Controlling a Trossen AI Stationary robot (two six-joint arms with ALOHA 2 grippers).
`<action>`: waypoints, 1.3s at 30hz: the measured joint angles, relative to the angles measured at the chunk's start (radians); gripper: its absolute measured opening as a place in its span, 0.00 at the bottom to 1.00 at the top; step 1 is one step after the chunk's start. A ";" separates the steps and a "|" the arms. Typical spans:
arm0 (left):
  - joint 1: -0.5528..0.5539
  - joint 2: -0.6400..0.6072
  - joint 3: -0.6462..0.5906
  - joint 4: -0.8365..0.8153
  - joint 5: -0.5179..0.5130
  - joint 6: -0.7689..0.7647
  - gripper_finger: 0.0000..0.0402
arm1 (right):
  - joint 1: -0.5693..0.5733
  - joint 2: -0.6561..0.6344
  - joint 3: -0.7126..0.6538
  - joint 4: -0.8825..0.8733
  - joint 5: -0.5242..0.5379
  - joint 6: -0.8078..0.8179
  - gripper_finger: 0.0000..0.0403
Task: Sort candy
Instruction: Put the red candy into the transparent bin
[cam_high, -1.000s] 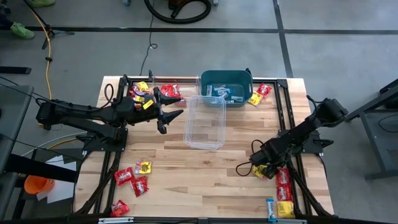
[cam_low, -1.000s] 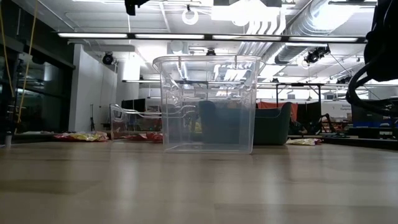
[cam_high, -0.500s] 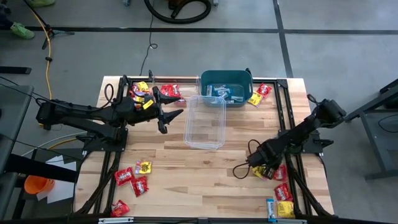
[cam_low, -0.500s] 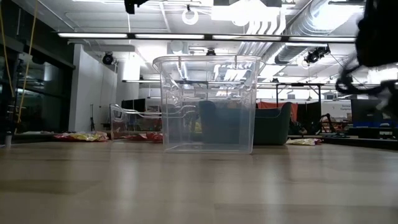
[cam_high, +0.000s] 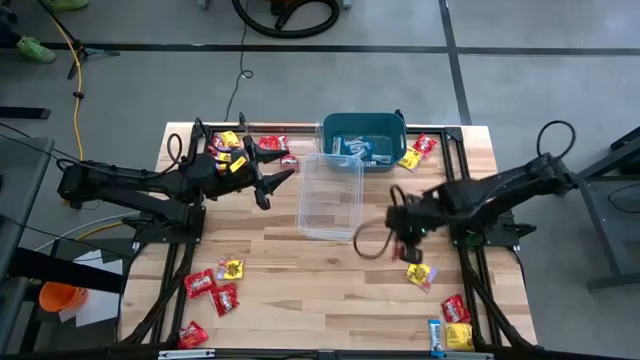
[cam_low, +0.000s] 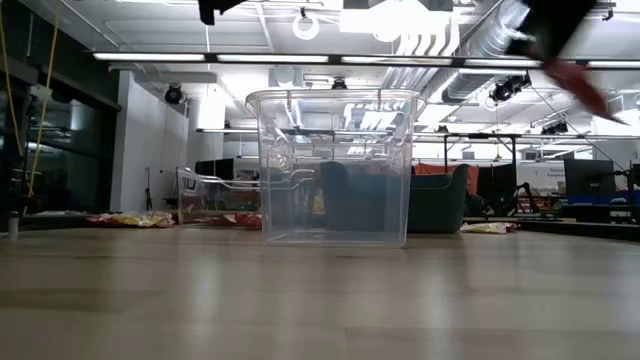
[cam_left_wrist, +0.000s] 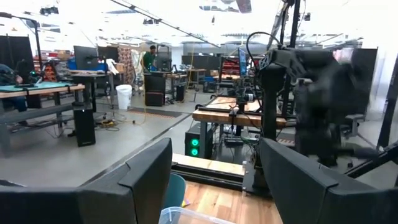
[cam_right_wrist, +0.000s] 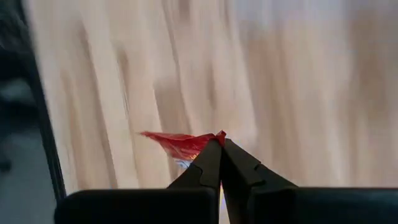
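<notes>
The step in hand looks like the carry: the right gripper (cam_right_wrist: 219, 144) has its jaws clamped on a red candy packet (cam_right_wrist: 180, 144), pinched by one corner so most of the wrapper sticks out beyond the tips, clear of the surface (cam_high: 300, 280). Seen from above, this gripper (cam_high: 408, 232) hovers off the clear tub (cam_high: 330, 195) toward 3 o'clock, near its rim but not over it.

The next move probably calls for swinging toward 9 o'clock until the packet hangs over the right container, the clear tub or the teal bin (cam_high: 364, 140) at 12 o'clock of it, and only then letting go.

The left gripper (cam_high: 278, 172) waits at 9 o'clock of the tub, jaws apart and empty. More candy (cam_high: 213, 286) lies loose toward 7 o'clock of the tub, and other packets (cam_high: 455, 322) toward 5 o'clock.
</notes>
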 joint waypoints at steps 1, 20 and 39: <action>0.000 0.000 0.000 0.000 0.000 -0.002 0.58 | -0.026 -0.006 0.018 0.042 0.009 -0.044 0.00; -0.003 -0.053 0.000 0.009 0.001 -0.016 0.58 | -0.429 0.063 0.009 1.193 -0.111 -0.287 0.00; -0.003 0.112 0.202 -0.241 -0.061 0.311 0.58 | -0.435 0.150 0.009 1.334 0.148 -0.150 0.00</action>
